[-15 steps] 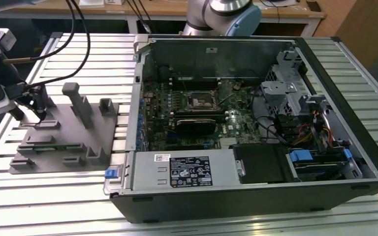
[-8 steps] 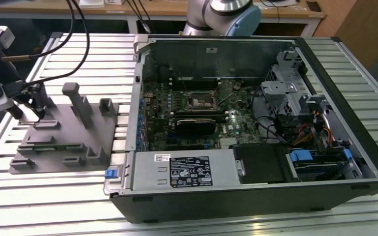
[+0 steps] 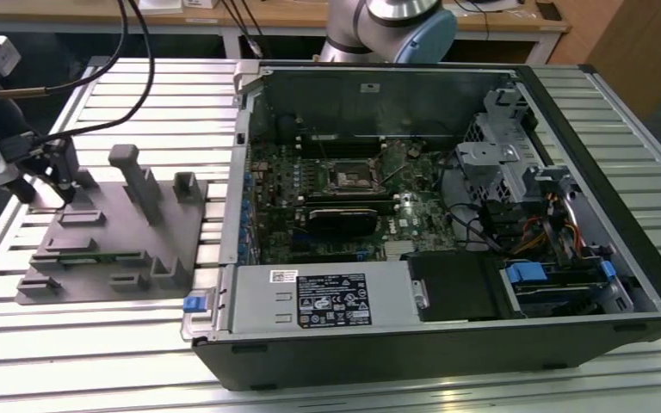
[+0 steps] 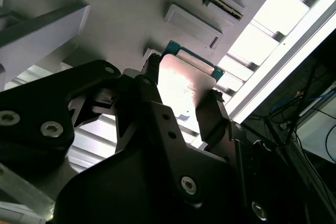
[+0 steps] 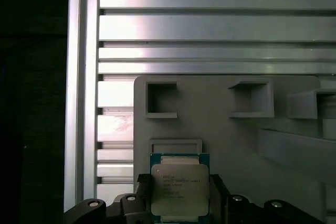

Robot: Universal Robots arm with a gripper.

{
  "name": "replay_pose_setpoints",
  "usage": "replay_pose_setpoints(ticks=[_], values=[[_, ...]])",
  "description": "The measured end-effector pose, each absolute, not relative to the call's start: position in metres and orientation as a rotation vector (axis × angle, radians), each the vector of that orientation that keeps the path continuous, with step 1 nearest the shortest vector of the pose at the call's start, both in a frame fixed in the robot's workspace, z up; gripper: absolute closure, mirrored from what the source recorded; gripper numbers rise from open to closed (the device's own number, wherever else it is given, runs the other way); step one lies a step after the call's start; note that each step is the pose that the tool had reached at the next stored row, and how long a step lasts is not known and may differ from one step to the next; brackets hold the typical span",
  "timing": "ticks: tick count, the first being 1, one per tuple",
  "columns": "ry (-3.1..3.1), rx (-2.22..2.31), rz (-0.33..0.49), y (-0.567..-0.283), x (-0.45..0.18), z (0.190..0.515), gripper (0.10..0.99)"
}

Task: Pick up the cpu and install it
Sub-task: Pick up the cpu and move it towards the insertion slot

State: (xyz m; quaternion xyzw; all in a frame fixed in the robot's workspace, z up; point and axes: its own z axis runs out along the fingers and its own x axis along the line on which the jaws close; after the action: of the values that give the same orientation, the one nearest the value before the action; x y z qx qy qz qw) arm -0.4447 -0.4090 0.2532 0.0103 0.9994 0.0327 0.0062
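The gripper (image 5: 178, 184) is clamped on the cpu (image 5: 180, 192), a thin square chip with a shiny silver metal lid on a green board. In both wrist views its dark fingers (image 4: 152, 80) press against two opposite edges of the chip. The chip sits over the flat grey moulded fixture plate (image 3: 101, 249), just beside a shallow rectangular recess (image 5: 176, 145), near the exterior view's left. The plate lies on the ribbed aluminium table (image 5: 210, 24). I judge this to be the pick-up step, with the grasp made and installation not yet begun. The dark square motherboard socket with its metal frame (image 3: 350, 176) lies well apart, inside the open black computer case (image 3: 423, 357), with a black rectangular block (image 3: 342, 219) just beside it. Getting the chip there calls for a level, steady hold and matching its orientation to the socket. The fingers and gripper body hide the chip's underside, so I cannot tell whether it has lifted off the plate. I also cannot tell whether the socket frame stands open.
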Motion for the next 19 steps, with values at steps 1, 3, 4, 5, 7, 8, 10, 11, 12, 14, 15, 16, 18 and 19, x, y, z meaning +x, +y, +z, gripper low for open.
replay_pose_setpoints(ticks=[1,3,4,5,7,8,10,11,12,14,15,16,18,19], values=[[3.128,0.032,0.103,-0.409,-0.445,0.254,0.553],[3.127,0.032,0.103,-0.409,-0.445,0.255,0.553],[3.127,0.032,0.103,-0.409,-0.445,0.256,0.553],[3.127,0.032,0.103,-0.409,-0.445,0.257,0.553],[3.127,0.032,0.103,-0.409,-0.445,0.259,0.553],[3.127,0.032,0.103,-0.409,-0.445,0.26,0.553],[3.127,0.032,0.104,-0.409,-0.445,0.261,0.553],[3.127,0.032,0.105,-0.409,-0.445,0.261,0.553],[3.127,0.032,0.105,-0.409,-0.445,0.261,0.553],[3.127,0.032,0.105,-0.409,-0.445,0.262,0.553],[3.127,0.032,0.105,-0.409,-0.445,0.262,0.553],[3.127,0.032,0.105,-0.409,-0.445,0.263,0.553],[3.127,0.032,0.105,-0.409,-0.445,0.263,0.553],[3.127,0.032,0.105,-0.409,-0.445,0.264,0.553]])
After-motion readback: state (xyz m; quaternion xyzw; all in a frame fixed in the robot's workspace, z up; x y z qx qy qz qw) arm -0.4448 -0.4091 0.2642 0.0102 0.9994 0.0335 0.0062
